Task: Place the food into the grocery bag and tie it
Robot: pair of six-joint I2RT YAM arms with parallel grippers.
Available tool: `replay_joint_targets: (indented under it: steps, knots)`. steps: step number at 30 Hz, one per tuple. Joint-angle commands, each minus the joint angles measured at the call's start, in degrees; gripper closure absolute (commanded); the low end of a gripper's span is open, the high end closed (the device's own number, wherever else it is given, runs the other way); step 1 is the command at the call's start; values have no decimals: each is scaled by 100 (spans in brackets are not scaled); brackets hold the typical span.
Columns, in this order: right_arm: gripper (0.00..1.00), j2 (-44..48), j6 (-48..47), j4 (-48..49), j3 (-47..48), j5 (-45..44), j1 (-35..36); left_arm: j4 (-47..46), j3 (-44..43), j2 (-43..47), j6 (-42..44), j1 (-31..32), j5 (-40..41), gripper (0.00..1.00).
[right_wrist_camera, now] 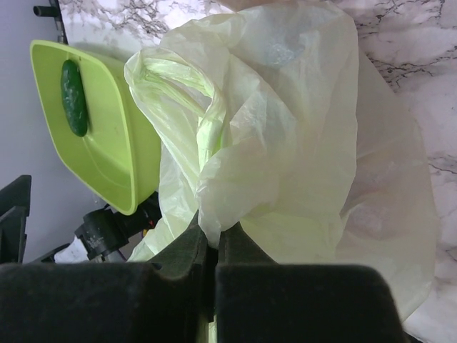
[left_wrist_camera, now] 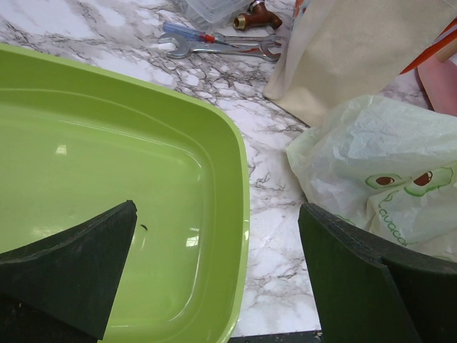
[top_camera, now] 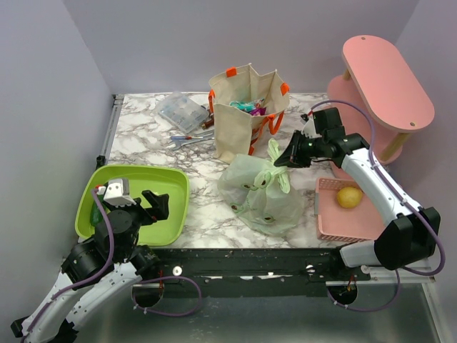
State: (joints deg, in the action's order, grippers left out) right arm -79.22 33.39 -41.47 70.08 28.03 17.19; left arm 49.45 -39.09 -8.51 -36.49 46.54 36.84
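Step in hand: getting grocery bag [top_camera: 260, 193] open for loading. Bag lies slumped mid-bench [top_camera: 143, 143]. Right tool [right_wrist_camera: 212, 246] pressed together, pinching bag's upper film. Left tool [left_wrist_camera: 218, 271] spread, over green tray [top_camera: 175, 182]. Lemon [top_camera: 348, 196] in pink basket [top_camera: 325, 221]. Next, likely: lift pinched edge, left tool takes opposite handle.

grocery bag [top_camera: 260, 193]: pale translucent green, halved-avocado print, green flesh and brown pits. tray [top_camera: 175, 191]: lime green, with one dark green oblong item [right_wrist_camera: 73, 96] in it. table [top_camera: 143, 136]: white marble, grey veining. tote [top_camera: 239, 125]: beige, orange handles. basket [top_camera: 328, 229]: pink; lemon [top_camera: 348, 196] in it: yellow. stand [top_camera: 385, 78]: pink top, pale wood legs. screwdriver [left_wrist_camera: 184, 31]: blue handle, red band. wrenches [left_wrist_camera: 228, 48]: silver. left gripper [top_camera: 158, 204] and right gripper [top_camera: 280, 161]: black fingers. walls [top_camera: 43, 86]: lilac.
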Motion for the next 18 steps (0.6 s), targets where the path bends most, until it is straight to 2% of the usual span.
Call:
replay_joint_targets:
  steps: [1,18]
  knots:
    - [99,203,-15,60,52,246,3,3,-46,-28,15,-27,-1,2]
    - [100,710,0,402,529,636,3,12,-46,-76,13,-28,23,2]
